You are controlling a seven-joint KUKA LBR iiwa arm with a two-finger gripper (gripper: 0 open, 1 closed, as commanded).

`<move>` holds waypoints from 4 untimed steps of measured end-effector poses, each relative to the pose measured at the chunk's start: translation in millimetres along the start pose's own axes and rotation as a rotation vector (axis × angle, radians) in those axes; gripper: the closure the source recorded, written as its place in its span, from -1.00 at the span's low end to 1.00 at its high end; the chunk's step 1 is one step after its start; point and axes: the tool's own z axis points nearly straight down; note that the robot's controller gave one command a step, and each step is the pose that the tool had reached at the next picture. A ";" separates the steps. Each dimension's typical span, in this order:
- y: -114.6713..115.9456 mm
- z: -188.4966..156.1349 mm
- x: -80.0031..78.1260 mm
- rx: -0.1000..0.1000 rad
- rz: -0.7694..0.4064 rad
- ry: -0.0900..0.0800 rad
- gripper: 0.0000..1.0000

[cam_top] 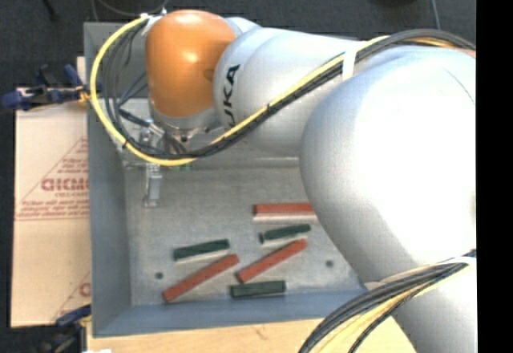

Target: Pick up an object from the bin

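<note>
As the arm (pixel 321 103) is stretched in from the right across the far part of the bin (pixel 108 263), the gripper (pixel 151 185) is hung below the orange cover (pixel 183 62) at the wrist. It is poised over bare floor towards the far left corner. Whether the gripper is open or closed cannot be told. Six sticks are spread over the near half of the floor, all apart from the gripper. Nearest to it, a green stick (pixel 200 250) is laid left of the middle, with a long red stick (pixel 200 277) just beside it on the near side. A dark green stick (pixel 257 289) is set close to the near wall. A second long red stick (pixel 271 261) is slanted through the middle, a short green stick (pixel 284 233) is placed just far of it, and a red stick with a pale edge (pixel 282 210) is found farthest back, beside the arm
</note>
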 end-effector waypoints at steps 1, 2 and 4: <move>-24.3 -37.3 64.9 0.002 -0.428 -0.009 -1.00; -57.8 -3.4 128.3 0.003 -0.649 -0.002 -1.00; -103.8 62.6 113.3 0.001 -0.597 -0.004 1.00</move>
